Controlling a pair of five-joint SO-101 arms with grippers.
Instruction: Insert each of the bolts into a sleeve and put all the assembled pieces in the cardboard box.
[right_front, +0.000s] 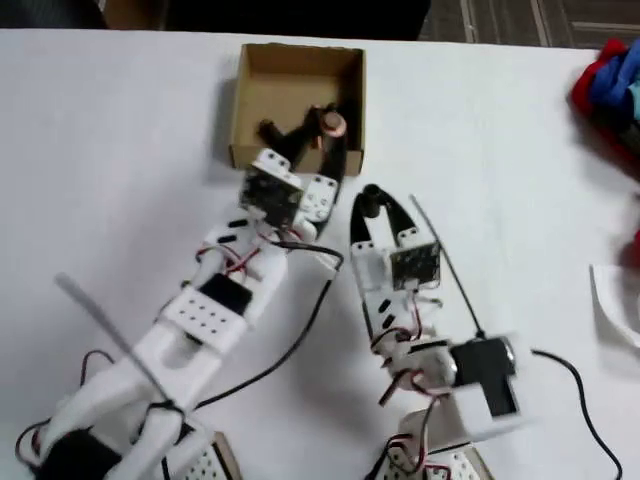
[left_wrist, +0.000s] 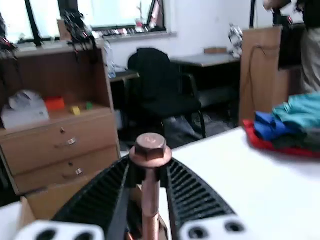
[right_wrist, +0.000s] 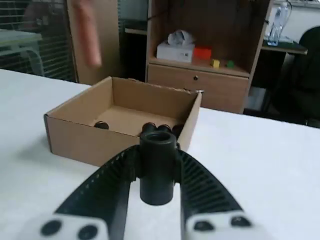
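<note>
The left claw (right_front: 322, 138) hangs over the right side of the box (right_front: 252, 95), clamped on a copper bolt (right_front: 332, 124). Dark pieces (right_wrist: 150, 128) lie inside the box. Just off the box's near right corner, the right claw (right_wrist: 158, 160) grips a black sleeve (right_wrist: 158, 185) above the white tabletop (right_front: 120, 150).

Copper-toned metal bolt (left_wrist: 150, 146) w/ slight sheen, sleeve (right_wrist: 158, 180) matt black, smooth, my left hand (left_wrist: 149, 163) & right hand (right_wrist: 158, 152) ribbed black plastic fingers (left_wrist: 195, 195) on white plastic bodies, cardboard box (right_wrist: 75, 137) plain brown, matt, surface (right_wrist: 260, 160) white, smooth
</note>
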